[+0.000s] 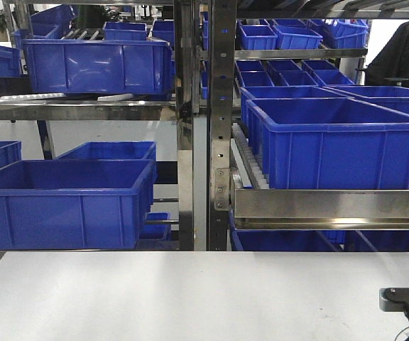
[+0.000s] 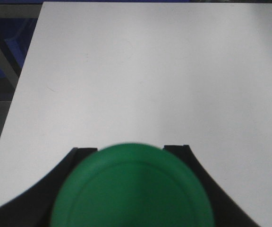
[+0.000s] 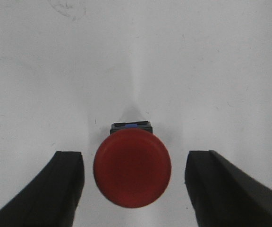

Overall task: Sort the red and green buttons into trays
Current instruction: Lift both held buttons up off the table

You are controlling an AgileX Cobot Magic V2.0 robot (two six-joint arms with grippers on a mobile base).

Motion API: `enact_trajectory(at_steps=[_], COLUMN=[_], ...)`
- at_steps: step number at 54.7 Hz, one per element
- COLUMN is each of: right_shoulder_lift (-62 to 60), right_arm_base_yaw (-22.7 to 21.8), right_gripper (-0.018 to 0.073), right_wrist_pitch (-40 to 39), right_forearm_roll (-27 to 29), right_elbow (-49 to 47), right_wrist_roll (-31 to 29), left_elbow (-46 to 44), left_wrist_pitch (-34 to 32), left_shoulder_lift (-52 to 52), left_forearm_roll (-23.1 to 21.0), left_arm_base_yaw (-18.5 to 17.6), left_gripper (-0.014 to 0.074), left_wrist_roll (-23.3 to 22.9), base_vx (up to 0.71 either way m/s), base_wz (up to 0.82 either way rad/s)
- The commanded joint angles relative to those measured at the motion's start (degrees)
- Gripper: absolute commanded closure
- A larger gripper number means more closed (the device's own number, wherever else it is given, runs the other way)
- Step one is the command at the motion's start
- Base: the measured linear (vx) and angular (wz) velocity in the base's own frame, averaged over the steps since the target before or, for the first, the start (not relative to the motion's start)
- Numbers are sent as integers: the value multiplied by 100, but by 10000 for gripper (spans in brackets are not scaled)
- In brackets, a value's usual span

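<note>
The right end effector [image 3: 134,156] stands open astride the red button [image 3: 132,171] on the table [image 3: 207,66], while the green button [image 2: 131,189], deep in the left end effector [image 2: 131,149], hides whether that one is clenched; both buttons look light, rigid, best pinched by the body.

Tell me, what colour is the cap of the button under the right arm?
The cap is red; the right wrist view shows it best.

The red button [image 3: 132,169] rests on the white tabletop [image 3: 197,56], its round glossy cap facing the camera and its dark body showing behind. The green button [image 2: 132,189] is close and blurred, its round cap hiding the body.
</note>
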Motion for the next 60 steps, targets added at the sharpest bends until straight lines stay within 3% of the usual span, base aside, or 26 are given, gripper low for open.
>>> enact_trajectory(at_steps=[1, 30, 60], right_shoulder_lift=[-84, 339, 339], right_arm_base_yaw=[-37, -37, -37], right_gripper=[38, 41, 151], right_wrist_pitch=[-270, -535, -565], right_forearm_roll=[-7, -3, 20], right_elbow=[-169, -169, -169], right_wrist_roll=[-59, -59, -59], left_elbow=[-113, -113, -113], left_wrist_pitch=[-377, -372, -372], left_shoulder_lift=[-147, -147, -147], left_forearm_roll=[-21, -21, -21], left_arm_base_yaw=[-22, -22, -22], left_gripper=[602, 602, 602], left_wrist_roll=[-33, -33, -28], base_vx=[0, 0, 0], base_wz=[0, 0, 0])
